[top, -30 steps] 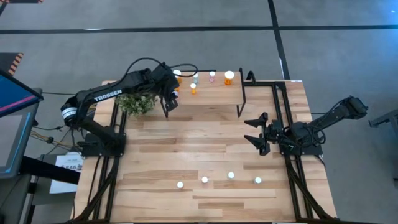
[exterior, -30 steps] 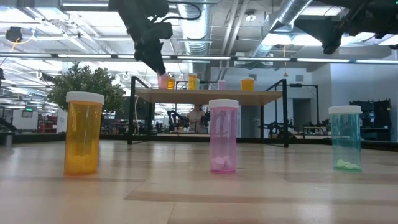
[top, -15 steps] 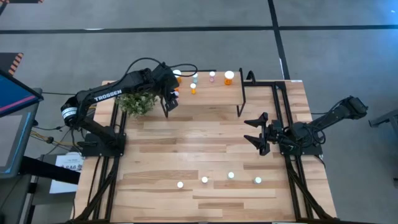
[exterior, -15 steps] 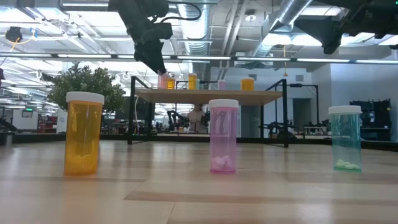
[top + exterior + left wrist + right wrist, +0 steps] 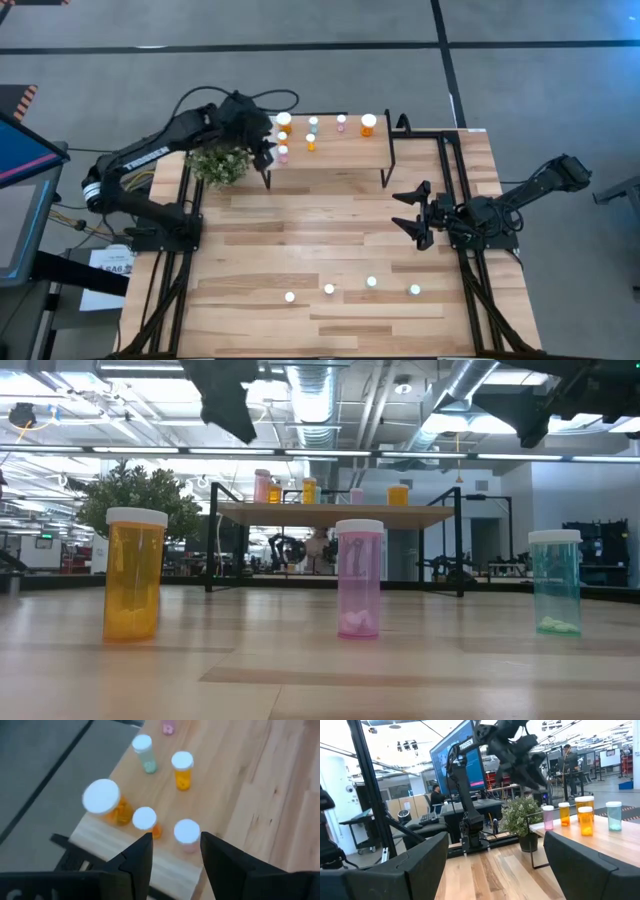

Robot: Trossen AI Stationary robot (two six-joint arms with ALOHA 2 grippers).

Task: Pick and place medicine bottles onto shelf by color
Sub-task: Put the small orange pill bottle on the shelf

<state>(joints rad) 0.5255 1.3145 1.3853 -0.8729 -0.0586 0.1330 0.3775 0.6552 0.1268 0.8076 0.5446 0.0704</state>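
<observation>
The shelf (image 5: 340, 150) stands at the table's far edge. On it stand several bottles: a large orange one (image 5: 283, 121), a pink one (image 5: 283, 152) at its left end, a pale green one (image 5: 313, 124) and another large orange one (image 5: 368, 123). My left gripper (image 5: 266, 156) hovers open and empty above the shelf's left end. In the left wrist view its fingers (image 5: 143, 851) stand apart above the pink bottle (image 5: 187, 833). Several bottles stand near the table's front edge, among them orange (image 5: 134, 573), pink (image 5: 359, 577) and green (image 5: 555, 582). My right gripper (image 5: 414, 212) waits open at the table's right.
A small green plant (image 5: 220, 163) stands just left of the shelf, under my left arm. The shelf's black legs (image 5: 386, 160) reach down to the table. Bare wood lies between the shelf and the front row of bottles.
My left gripper has gone up, away from the pink bottle at the shelf's left end. The bottle stands upright on the shelf where it was.
</observation>
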